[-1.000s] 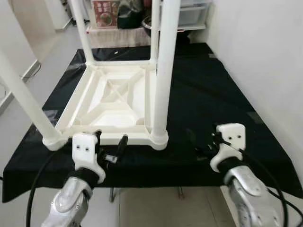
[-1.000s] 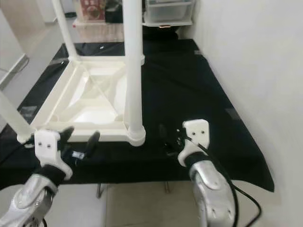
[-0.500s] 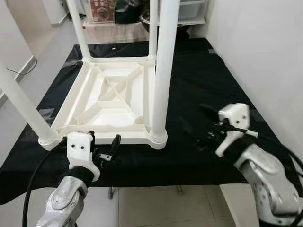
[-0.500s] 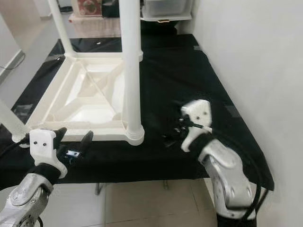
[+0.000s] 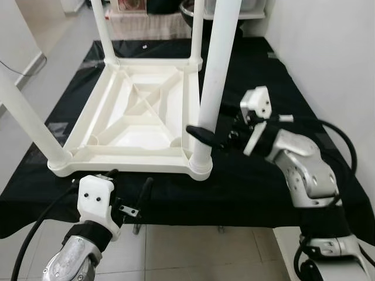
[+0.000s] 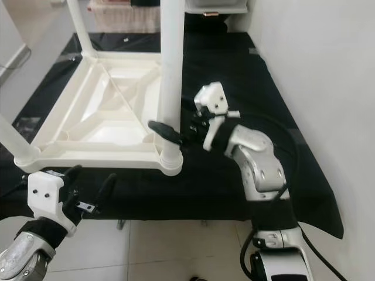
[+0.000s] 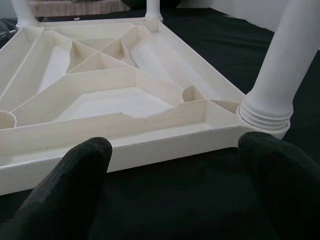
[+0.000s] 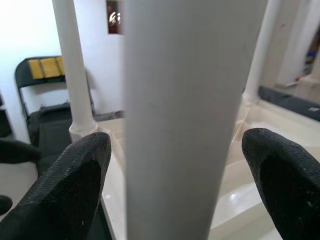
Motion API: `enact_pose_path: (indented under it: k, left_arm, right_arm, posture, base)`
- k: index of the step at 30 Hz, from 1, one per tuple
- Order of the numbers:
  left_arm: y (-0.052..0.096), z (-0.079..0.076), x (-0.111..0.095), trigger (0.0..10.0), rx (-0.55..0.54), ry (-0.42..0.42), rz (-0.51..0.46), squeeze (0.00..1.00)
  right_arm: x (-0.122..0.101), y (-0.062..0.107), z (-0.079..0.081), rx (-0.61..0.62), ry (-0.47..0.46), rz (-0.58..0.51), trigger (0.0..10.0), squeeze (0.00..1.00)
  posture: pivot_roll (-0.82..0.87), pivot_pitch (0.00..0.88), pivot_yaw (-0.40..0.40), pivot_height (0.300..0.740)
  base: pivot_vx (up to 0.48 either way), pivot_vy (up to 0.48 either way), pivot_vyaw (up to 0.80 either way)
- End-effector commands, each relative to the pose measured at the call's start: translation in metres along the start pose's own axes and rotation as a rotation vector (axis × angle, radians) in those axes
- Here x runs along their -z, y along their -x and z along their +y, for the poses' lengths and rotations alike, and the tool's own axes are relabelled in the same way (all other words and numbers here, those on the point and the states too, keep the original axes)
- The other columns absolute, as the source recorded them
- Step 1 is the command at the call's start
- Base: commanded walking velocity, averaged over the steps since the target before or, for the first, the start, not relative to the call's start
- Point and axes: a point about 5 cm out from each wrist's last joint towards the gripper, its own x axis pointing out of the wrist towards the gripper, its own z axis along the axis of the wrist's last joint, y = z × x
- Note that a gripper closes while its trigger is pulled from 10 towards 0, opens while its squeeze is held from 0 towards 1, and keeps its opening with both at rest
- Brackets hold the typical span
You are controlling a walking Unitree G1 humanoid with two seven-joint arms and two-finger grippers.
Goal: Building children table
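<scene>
- The right gripper (image 5: 215, 130), reaching leftward mid-frame, is straddling the near white plastic leg (image 5: 214, 82) with fingers spread, not clamping.
- The upturned white plastic table (image 5: 137, 120) is lying centre-left on black cloth (image 5: 263, 76), legs pointing up.
- The left gripper (image 5: 130, 193) is hovering parted at lower left.

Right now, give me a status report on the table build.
Right gripper open, fingers either side of near right leg. Left gripper open, hovering before the upturned white table. Table on black cloth, four legs up. Nothing in the way.
</scene>
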Motion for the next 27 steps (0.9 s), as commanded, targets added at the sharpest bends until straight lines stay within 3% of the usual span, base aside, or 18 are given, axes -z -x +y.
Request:
enact_pose_path:
  k: [1,5,6,7,14,24,25,26,27]
  left_arm:
    - [0.004,0.0,0.0,10.0,0.004,-0.012,0.017,0.0]
    - [0.007,-0.001,-0.004,10.0,0.008,-0.027,0.011,0.0]
    - [0.007,-0.001,-0.005,10.0,0.008,-0.032,0.009,0.0]
    - [0.008,-0.001,-0.007,10.0,0.01,-0.035,0.007,0.0]
    - [0.006,0.006,-0.013,10.0,-0.009,-0.067,-0.009,0.0]
    - [0.004,0.008,-0.016,10.0,-0.02,-0.063,-0.02,0.0]
    - [0.004,0.007,-0.017,10.0,-0.019,-0.058,-0.024,0.0]
    - [0.003,0.006,-0.018,10.0,-0.016,-0.049,-0.032,0.0]
    - [0.003,0.006,-0.018,10.0,-0.016,-0.049,-0.032,0.0]
  right_arm:
    - [0.002,-0.003,0.001,-0.055,-0.002,0.006,10.0,0.0]
    - [0.002,-0.004,0.006,-0.211,-0.039,0.024,10.0,0.0]
    - [0.002,-0.003,0.007,-0.25,-0.05,0.024,6.7,0.0]
    - [0.002,-0.004,0.006,-0.286,-0.059,0.023,0.0,0.0]
    - [0.002,-0.004,0.002,-0.359,-0.082,0.02,0.0,0.0]
    - [0.014,0.005,0.0,-0.354,-0.113,0.072,0.0,0.0]
    - [0.022,0.012,-0.001,-0.299,-0.126,0.112,0.0,0.0]
    - [0.037,0.021,-0.001,-0.161,-0.153,0.197,0.0,0.0]
    - [0.037,0.021,-0.001,-0.161,-0.153,0.197,0.0,0.0]
  posture:
    - [0.15,0.228,-0.035,0.74]
    - [0.16,0.239,-0.043,0.74]
    - [0.16,0.239,-0.043,0.74]
    - [0.16,0.242,-0.043,0.74]
    - [0.16,0.244,-0.048,0.74]
    - [0.15,0.239,-0.058,0.74]
    - [0.14,0.241,-0.065,0.74]
    - [0.13,0.24,-0.073,0.74]
    - [0.13,0.24,-0.073,0.74]
  base:
    - [0.0,0.0,0.0]
    - [0.0,0.0,0.0]
    - [0.0,0.0,0.0]
    - [0.0,0.0,0.0]
    - [0.0,0.0,0.0]
    - [0.0,0.0,0.0]
    - [0.0,0.0,0.0]
    - [0.0,0.0,0.0]
    - [0.0,0.0,0.0]
